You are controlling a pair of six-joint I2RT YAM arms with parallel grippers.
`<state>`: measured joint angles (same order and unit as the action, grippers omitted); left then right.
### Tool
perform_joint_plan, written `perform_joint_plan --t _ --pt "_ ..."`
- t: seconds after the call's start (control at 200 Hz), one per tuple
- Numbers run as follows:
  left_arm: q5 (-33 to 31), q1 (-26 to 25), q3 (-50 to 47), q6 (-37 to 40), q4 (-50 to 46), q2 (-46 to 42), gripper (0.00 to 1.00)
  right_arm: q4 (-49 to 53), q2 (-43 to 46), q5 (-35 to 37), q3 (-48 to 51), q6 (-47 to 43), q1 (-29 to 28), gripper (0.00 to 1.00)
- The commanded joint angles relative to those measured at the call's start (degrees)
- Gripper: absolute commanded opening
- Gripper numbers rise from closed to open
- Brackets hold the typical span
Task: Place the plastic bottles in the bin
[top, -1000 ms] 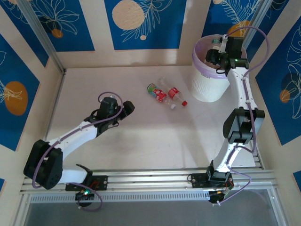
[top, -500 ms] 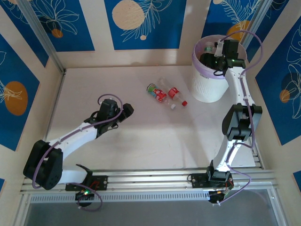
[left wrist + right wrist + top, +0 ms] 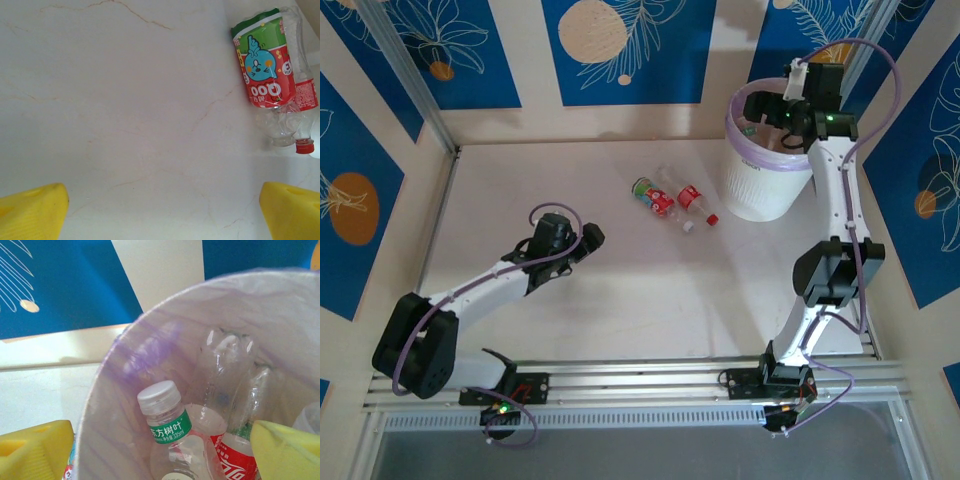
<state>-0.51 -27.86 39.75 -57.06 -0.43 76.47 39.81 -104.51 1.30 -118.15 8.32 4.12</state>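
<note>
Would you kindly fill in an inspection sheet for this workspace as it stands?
Surface: pale, faintly veined table.
Job's things: loose bottles lie clustered mid-table. Binned bottles sit inside the bin, which stands at the far right.
Clutter: nothing seen.
Hands: left hand open, over the table, short of the loose bottles. Right hand open above the bin's mouth, holding nothing.
Cables: lilac cables loop along each arm, apart from the loose bottles.
Surroundings: blue floral wall panels with cream strips between.
</note>
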Motion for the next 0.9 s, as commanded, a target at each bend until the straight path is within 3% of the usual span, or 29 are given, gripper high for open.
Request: perform_joint_plan --t 0.0,0.29,0.585,0.715,0.895 --pt "-0.2 0.28 -0.11 0.21 0.95 0.44 0.97 1.18 2.98 0.68 -1.31 -1.01 -0.98 0.91" --pt "-0.02 0.35 -0.11 0.28 1.12 0.47 0.97 0.8 9.1 1.08 1.22 -3.45 -6.18 0.91" --pt "1.35 0.35 0.15 -0.55 2.64 1.4 0.98 0.88 13.97 1.73 10.32 -7.79 -17.25 0.9" --pt "3.41 0.85 -0.66 -2.12 5.71 2.41 0.99 0.6 14.09 1.85 15.83 -8.89 -21.89 0.89" --pt "5.39 1.56 -1.59 -3.93 8.51 3.29 0.99 -0.37 10.65 -1.21 22.37 -9.23 -23.19 0.85"
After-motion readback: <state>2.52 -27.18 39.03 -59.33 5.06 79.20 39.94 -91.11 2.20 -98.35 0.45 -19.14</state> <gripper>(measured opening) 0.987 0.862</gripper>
